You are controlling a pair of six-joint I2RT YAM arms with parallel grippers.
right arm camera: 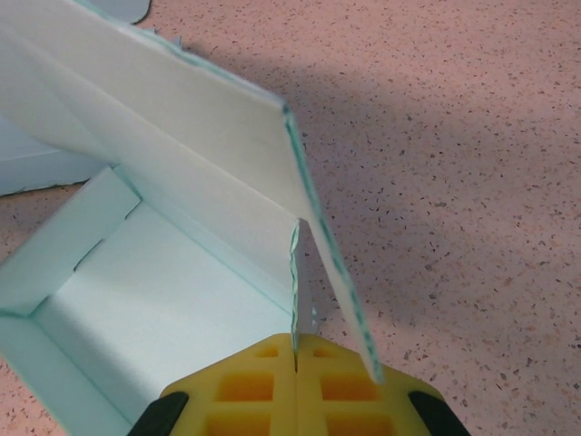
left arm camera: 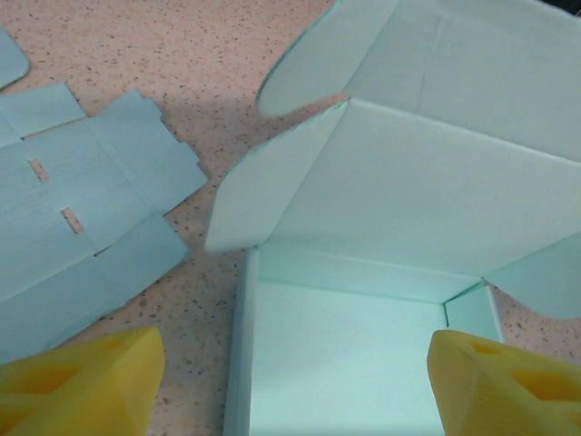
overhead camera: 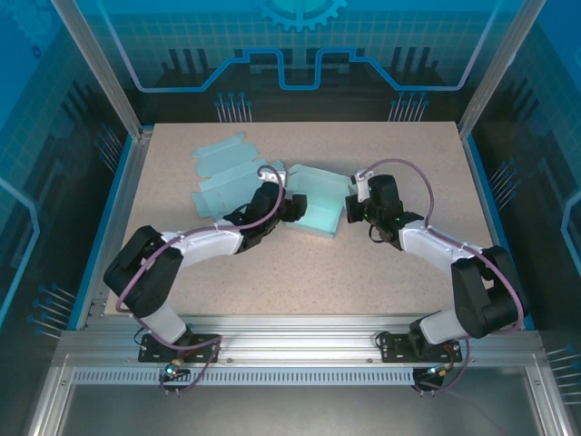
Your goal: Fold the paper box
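At the middle of the counter (overhead camera: 399, 272) the box (overhead camera: 318, 213) stands half-folded, tray walls up, lid and 2 flaps unclosed, the right hand (right arm camera: 295, 363) pinching its wall, the left hand (left arm camera: 290, 386) spread at its left, blanks (overhead camera: 222, 168) beyond.

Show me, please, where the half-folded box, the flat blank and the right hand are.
half-folded box (left arm camera: 345, 363): left wrist view, inner floor.
flat blank (left arm camera: 109, 182): left wrist view, middle panel.
right hand (right arm camera: 297, 354): right wrist view, seam between its closed fingertips.
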